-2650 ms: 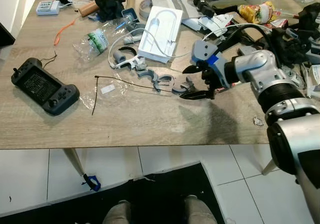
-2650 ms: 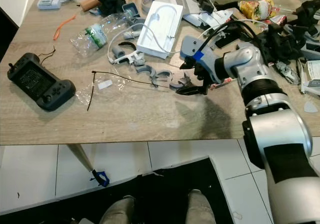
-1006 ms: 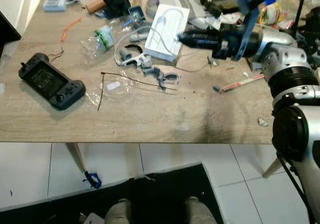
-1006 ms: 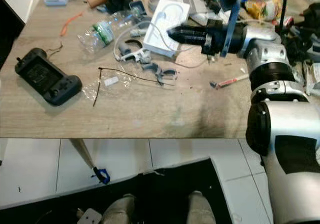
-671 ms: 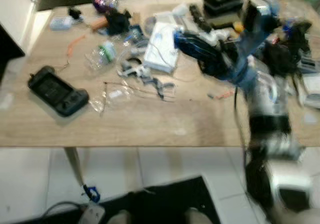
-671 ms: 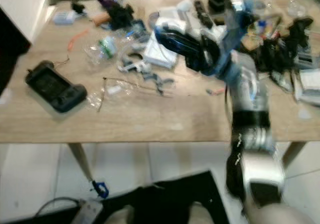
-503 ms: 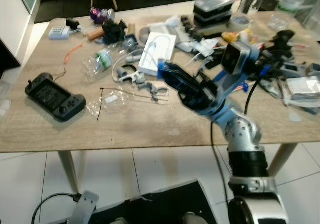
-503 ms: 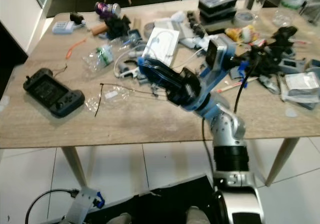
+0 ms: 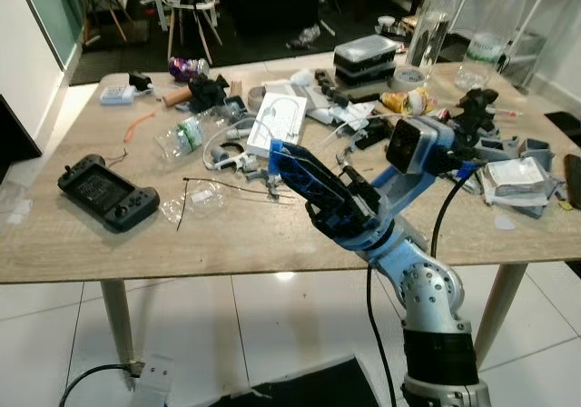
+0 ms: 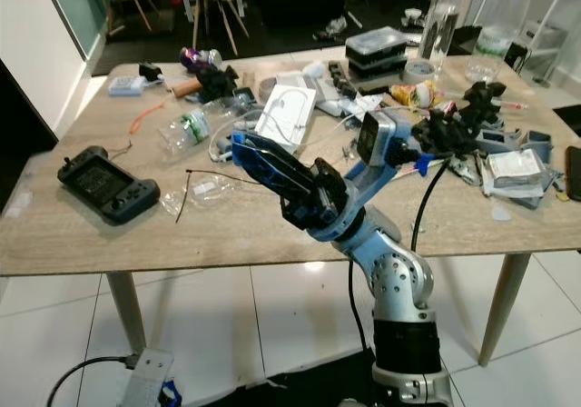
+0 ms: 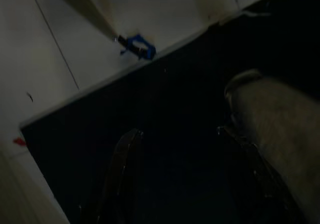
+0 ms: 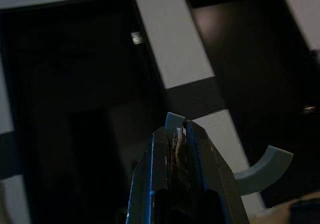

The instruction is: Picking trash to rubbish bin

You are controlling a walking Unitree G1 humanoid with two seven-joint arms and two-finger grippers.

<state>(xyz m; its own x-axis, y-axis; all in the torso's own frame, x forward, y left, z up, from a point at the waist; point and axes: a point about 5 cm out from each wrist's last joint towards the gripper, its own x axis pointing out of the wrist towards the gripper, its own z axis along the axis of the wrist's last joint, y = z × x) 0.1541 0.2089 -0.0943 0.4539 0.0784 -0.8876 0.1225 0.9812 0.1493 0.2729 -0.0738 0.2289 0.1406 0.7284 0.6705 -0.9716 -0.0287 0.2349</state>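
Trash here is a curved grey plastic piece, pinched between the pressed-together fingers of the right claw, with one end sticking out between the tips and the arc hanging off to the side. That claw is raised above the wooden surface, pointing up and toward the robot's left, clear of the clutter below: more grey curved pieces, a crushed clear bottle, a white box and a black handheld console. I can't spot a rubbish bin anywhere, so the job now, as I judge it, is carrying the piece off to find one. The grip catches only one end of the arc, so the arm should swing gently and the pinch stay firm, or the piece may twist loose. The left claw hangs low over a dark mat on the tiled floor, its fingers spread apart and idle.
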